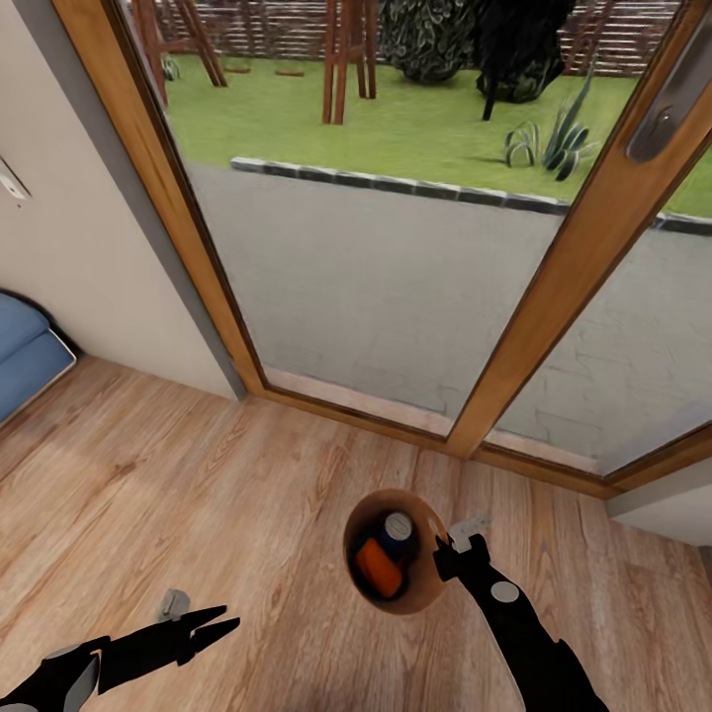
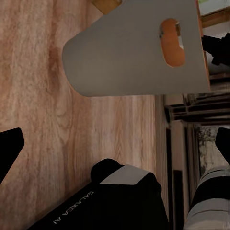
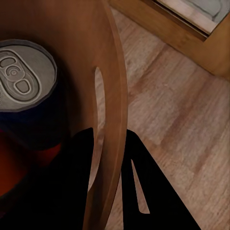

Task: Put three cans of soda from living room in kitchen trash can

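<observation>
While the head view looks down into the tash can [image 1: 427, 583] and shows its brown inside, the left wrist view shows its white-grey outer wall [image 2: 129, 52] with an oval handle slot, and the right wrist view shows the rim [image 3: 115, 110] from close up. In the bin, a dark blue can of soda [image 1: 398, 529] stands upright, its silver top [image 3: 24, 74] plain in the right wrist view, and an orange can [image 1: 380, 568] lies beside it. The bin is above a light wood plank floor [image 1: 198, 494], near a wood-framed glass door [image 1: 396, 267] facing a paved strip and lawn. A blue sofa [image 1: 25, 356] sits at the floor's left edge. The right gripper [image 1: 445, 554] pinches the bin's rim, one finger [image 3: 62, 182] inside the wall, one outside. The left gripper [image 1: 220, 623] holds nothing, its fingers spread wide apart.
</observation>
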Motion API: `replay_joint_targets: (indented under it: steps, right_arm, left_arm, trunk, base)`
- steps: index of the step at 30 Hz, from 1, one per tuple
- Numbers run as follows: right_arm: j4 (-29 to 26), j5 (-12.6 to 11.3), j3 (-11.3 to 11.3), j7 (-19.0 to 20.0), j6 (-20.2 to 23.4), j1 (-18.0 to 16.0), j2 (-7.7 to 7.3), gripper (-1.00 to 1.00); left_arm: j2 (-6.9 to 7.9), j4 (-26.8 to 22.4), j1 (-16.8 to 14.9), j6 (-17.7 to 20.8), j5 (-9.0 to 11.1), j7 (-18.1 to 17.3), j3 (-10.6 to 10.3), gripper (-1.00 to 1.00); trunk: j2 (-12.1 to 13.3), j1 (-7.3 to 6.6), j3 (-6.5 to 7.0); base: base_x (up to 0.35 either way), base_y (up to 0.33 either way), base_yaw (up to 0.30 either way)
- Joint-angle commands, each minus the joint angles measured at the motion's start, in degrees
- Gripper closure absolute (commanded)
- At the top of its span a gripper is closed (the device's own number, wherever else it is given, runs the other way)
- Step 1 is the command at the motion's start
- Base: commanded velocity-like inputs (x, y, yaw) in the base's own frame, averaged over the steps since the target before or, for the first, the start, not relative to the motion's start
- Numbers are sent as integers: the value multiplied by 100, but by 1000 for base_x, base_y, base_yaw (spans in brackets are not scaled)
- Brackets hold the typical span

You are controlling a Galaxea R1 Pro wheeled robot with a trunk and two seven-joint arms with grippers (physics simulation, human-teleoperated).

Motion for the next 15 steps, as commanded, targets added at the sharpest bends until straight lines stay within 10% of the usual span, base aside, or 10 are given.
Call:
replay_joint_targets:
  steps: [1,15]
  right_arm:
    - [-4,-31,1,26,2,-1,1,100]
    - [-4,-22,1,25,2,-1,1,100]
  left_arm:
    - [0,0,0,0,0,-22,0,-100]
    - [-6,0,0,-8,-5,-122,1,-100]
  trunk:
    - [0,0,0]
    - [-481,263,-215]
  base:
    - [0,0,0]
    - [0,0,0]
